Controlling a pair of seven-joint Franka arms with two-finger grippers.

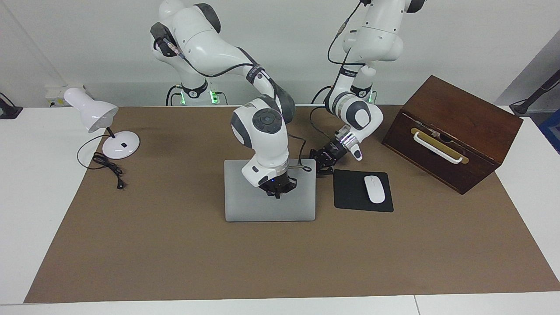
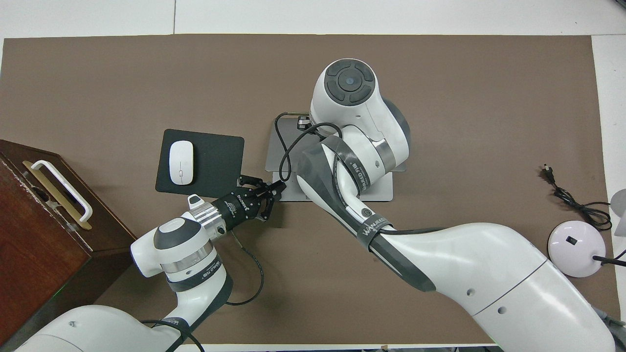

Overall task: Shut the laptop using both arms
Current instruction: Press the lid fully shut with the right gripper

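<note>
In the facing view, at the right arm's end of the table, a white desk lamp (image 1: pixel 94 114) is standing on its round base on the brown mat (image 1: pixel 175 245), and its black cord (image 1: pixel 107 168) is lying curled beside the base.

Next, the right arm is reaching from its base over the middle of the mat. The laptop (image 1: pixel 245 205) is standing there with its lid partly open, in the middle of the mat, just beside the black mouse pad (image 1: pixel 350 192). The right gripper (image 1: pixel 277 187) is pointing down over the lid, at the part of it farther from the robots. Its tips are looking very close to the lid or touching it; I cannot tell which. I also cannot tell how wide this claw is.

Then the left gripper (image 1: pixel 323 162) is sitting low at the corner of the laptop that is nearer to the robots and toward the mouse pad. Its fingers (image 2: pixel 266 188) are together, so the claw is shut and is holding nothing; the tips are just at the laptop's edge.

A white mouse (image 1: pixel 374 189) is lying on the mouse pad. At the left arm's end of the table, a dark wooden box (image 1: pixel 459 118) with a white handle (image 1: pixel 437 148) is standing on the mat, turned at an angle.
</note>
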